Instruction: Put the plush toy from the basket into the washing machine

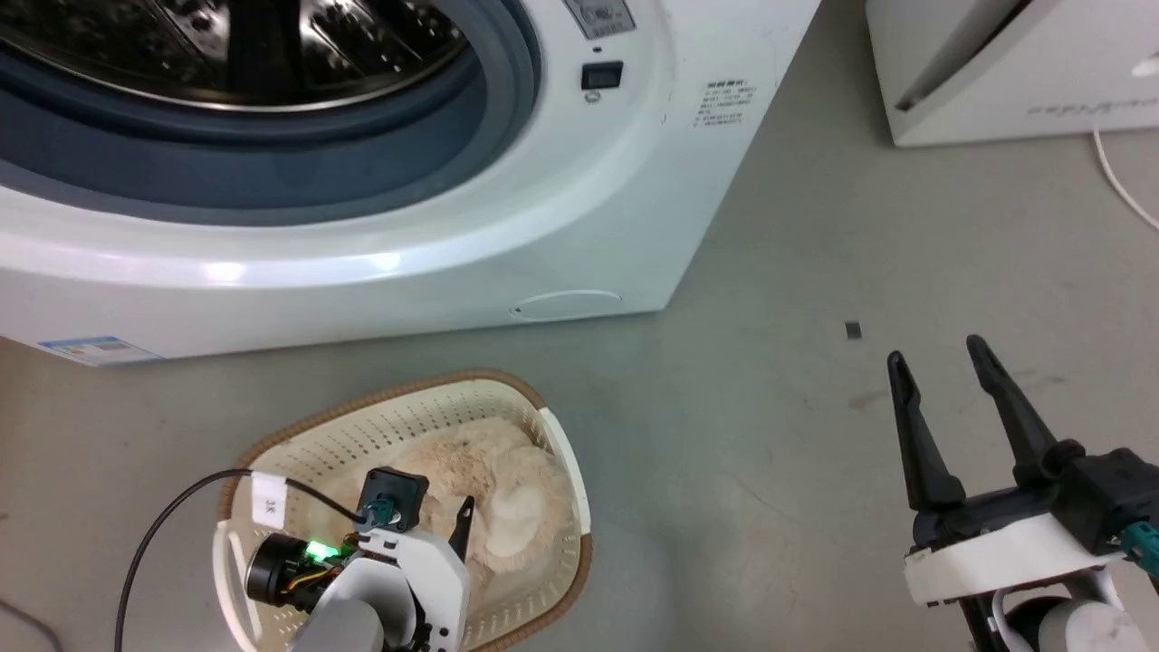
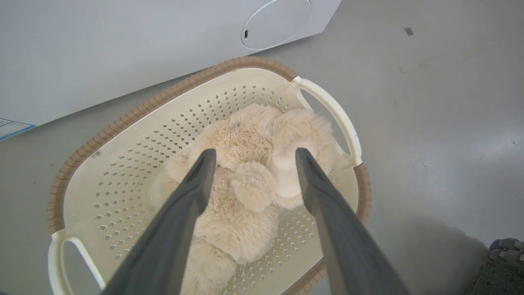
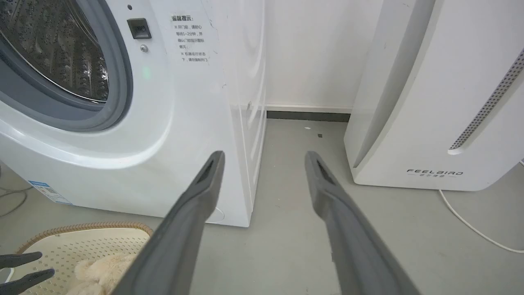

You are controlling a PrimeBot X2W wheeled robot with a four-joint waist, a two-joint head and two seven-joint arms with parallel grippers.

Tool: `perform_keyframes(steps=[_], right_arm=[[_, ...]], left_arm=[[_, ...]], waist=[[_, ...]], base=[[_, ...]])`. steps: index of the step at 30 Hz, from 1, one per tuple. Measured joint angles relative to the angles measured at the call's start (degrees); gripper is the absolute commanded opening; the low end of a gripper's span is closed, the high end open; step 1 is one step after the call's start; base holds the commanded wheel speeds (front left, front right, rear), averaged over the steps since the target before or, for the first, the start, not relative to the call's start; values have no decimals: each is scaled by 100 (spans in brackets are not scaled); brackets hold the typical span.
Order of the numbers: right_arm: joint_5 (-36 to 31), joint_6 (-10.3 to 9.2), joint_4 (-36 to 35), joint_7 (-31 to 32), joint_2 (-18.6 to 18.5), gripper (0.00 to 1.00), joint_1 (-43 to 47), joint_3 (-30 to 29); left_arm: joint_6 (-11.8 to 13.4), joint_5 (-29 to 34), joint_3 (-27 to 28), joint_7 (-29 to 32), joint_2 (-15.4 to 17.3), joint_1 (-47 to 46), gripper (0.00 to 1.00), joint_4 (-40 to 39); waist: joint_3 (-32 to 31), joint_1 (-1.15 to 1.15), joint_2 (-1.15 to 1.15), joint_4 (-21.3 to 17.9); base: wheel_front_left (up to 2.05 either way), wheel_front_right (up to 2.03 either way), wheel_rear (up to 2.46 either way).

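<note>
**Cream plush toy lies curled in the basket, left fingers spread above it**

The fluffy cream-beige plush toy (image 2: 245, 184) with long shaggy fur lies curled on the bottom of the cream-white perforated plastic laundry basket (image 2: 135, 164). Its rounded lumps bunch together, with one paler, smoother patch facing up. It fills the basket's right-hand half, its fur reaching the wall beside the white handle (image 2: 331, 110) at that end. The perforated bottom at the other end is bare. The brown ribbed rim and the walls stand all round the toy, and its upper side is exposed.

The left gripper (image 2: 254, 153) hangs over the basket with its two long dark fingers spread wide, one to each side of the toy's middle. It holds nothing; whether the tips touch the fur I cannot tell.

The basket stands on the grey floor (image 1: 770, 453), just in front of the lower front edge of the large white front-loading washing machine (image 1: 453, 226). The machine's round opening, grey rubber gasket and shiny steel drum are above the basket.

The right gripper (image 1: 936, 353) is well apart over bare floor, to the right of the machine's corner, fingers parted and empty. Beyond it stands a white appliance marked FEELBIRD (image 3: 430, 102), with a white cable (image 3: 470, 225) trailing on the floor.
</note>
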Motion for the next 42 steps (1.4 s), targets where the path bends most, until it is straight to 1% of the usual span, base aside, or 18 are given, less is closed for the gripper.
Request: perform_keyframes(steps=[4,11,17,25,30,33,36,37,42], right_arm=[[16,0,-35,-56,0,100,-59,2],[104,0,-88,-129,0,100,-152,-10],[152,0,-143,-209,0,100,-231,-19],[209,0,-197,-310,0,100,-316,-29],[255,0,-223,-377,0,100,-339,-53],[265,0,-257,-410,0,100,-354,-76],[290,0,-282,-452,0,100,-393,-98],[304,0,-314,-486,0,100,-431,-107],[305,0,-361,-515,0,100,-492,-124]], left_arm=[[-48,-41,-110,38,54,-171,100,254],[-47,-90,-283,36,170,-561,100,670],[7,-87,-504,77,320,-807,100,1036],[30,-23,-931,83,423,-1257,100,1569],[172,25,-1128,-47,528,-1535,100,1859],[229,-96,-1103,-104,552,-1669,100,2033],[224,-108,-1185,-76,582,-1795,100,2214],[221,-83,-1357,-32,631,-1936,100,2385],[223,-92,-1523,-25,682,-2186,100,2648]], waist=[[205,0,0,-67],[610,0,0,-170],[954,0,0,-270],[1434,0,0,-394],[1688,0,0,-459],[1835,0,0,-502],[1978,0,0,-541],[2118,0,0,-577],[2343,-1,0,-619]], base=[[0,0,0],[0,0,0],[0,0,0],[0,0,0],[0,0,0],[0,0,0],[0,0,0],[0,0,0],[0,0,0]])
